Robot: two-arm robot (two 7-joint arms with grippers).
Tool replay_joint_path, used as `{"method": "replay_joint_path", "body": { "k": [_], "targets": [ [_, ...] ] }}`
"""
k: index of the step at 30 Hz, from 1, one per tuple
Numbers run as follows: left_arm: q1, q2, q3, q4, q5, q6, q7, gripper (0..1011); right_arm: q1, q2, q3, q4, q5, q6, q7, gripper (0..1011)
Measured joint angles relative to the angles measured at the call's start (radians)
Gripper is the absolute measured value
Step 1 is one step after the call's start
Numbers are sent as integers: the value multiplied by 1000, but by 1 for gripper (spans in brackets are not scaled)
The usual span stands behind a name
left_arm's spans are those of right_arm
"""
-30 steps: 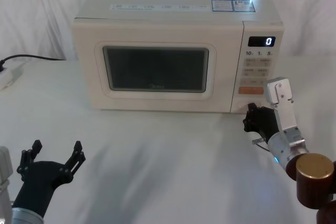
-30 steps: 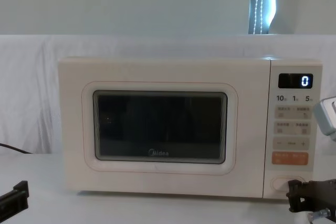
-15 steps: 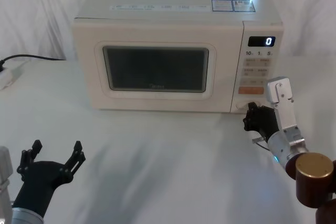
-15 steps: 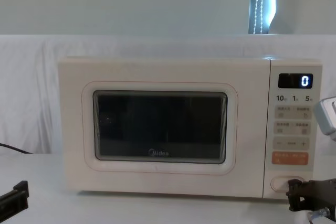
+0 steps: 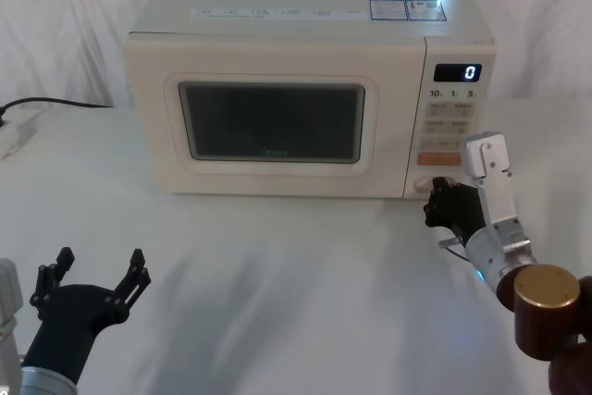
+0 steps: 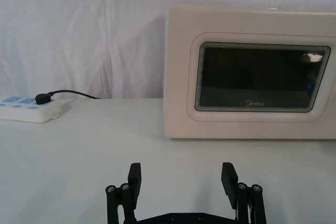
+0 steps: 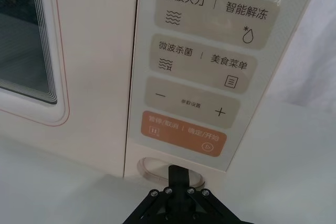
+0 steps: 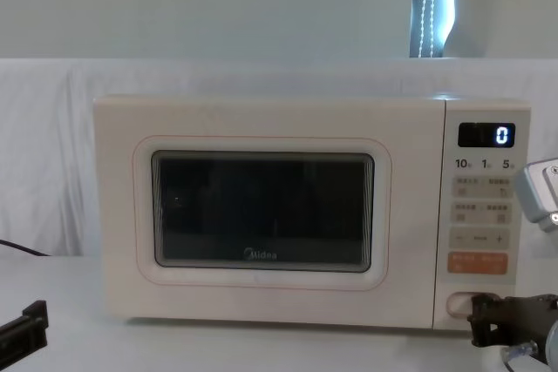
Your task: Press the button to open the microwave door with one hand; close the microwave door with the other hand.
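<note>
- We count one microwave (image 5: 305, 99) on the white table (image 5: 277, 275). Over the last second it has shifted a little left in our view along with the background and the panel edge now sits further from the right border in both the head and chest views, so we judge that our cameras have moved, not the oven.
- There is one microwave door (image 8: 261, 215), cream with a dark window and the Midea logo. It looks flush with the body and shut, as it was a second ago, so we judge the opening step is not yet done and the closing step cannot start.
- We see one control panel (image 7: 205, 72) with one lit display (image 5: 459, 72) reading 0, one orange key (image 7: 181, 135) and several small cream keys.
- There is one button (image 7: 157, 169), the wide pill at the foot of the panel, just under the orange key.
- We have two grippers. The right gripper (image 7: 178, 174) has crept forward and its closed, pinched-together tip is on the button, gripping nothing.
- The left gripper (image 6: 182, 179) hangs low at our near left, well apart from the door, jaws spread and empty, unmoved.
- One power strip (image 6: 29, 113) with one plugged black cable (image 6: 68, 94) lies far left.
</note>
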Motion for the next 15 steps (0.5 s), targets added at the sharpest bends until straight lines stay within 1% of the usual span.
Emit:
{"method": "replay_joint_path", "body": {
  "k": [15],
  "targets": [
    [0, 0, 0, 0, 0, 0, 0, 1001, 28, -10, -2, 47, 2, -23, -1, 0]
  ]
}}
